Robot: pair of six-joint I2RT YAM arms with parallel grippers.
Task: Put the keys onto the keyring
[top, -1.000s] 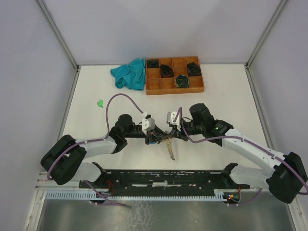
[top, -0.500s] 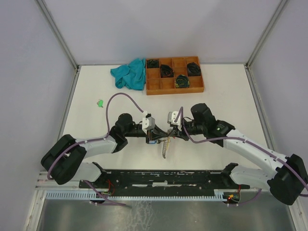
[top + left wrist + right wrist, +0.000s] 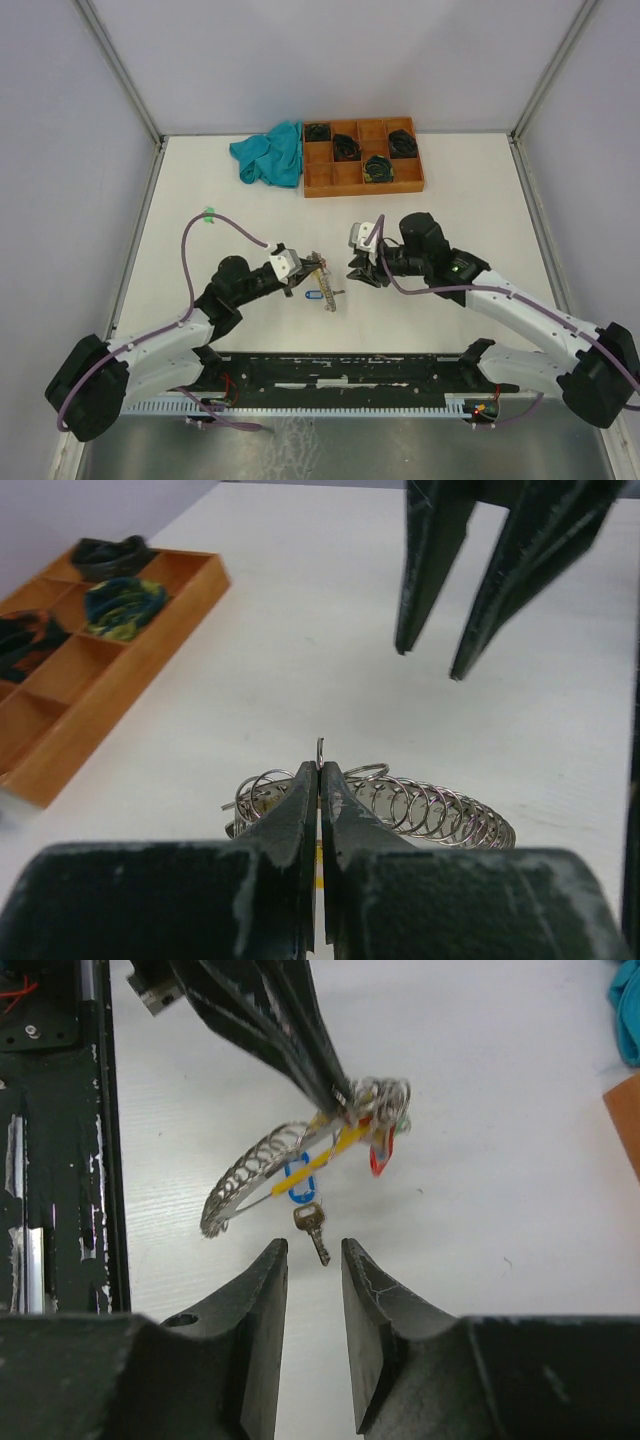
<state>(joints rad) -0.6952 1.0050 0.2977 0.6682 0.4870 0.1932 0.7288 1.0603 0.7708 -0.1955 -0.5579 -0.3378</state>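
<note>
The keyring (image 3: 262, 1163) is a thin silver loop with a yellow segment (image 3: 335, 1148), wound with a coiled wire. A red tag hangs from it; a blue-tagged key (image 3: 311, 1226) lies apart on the table. My left gripper (image 3: 303, 268) is shut on the keyring's wire (image 3: 320, 750), holding it well above the table, near the centre. My right gripper (image 3: 312, 1252) stands open a short way to the right of the keyring (image 3: 324, 282), touching nothing; the blue-tagged key lies on the table below. The right gripper's fingers (image 3: 428, 570) show ahead in the left wrist view.
An orange-brown compartment tray (image 3: 352, 188) with black coiled bundles sits at the back, also in the left wrist view (image 3: 120, 705). A teal cloth (image 3: 270, 152) lies left of it. A small green item (image 3: 208, 213) lies at the far left under the left arm's cable.
My right gripper has opened and let go of the keyring. The left arm has drawn back to the left with the keyring, closing fully on its wire.
</note>
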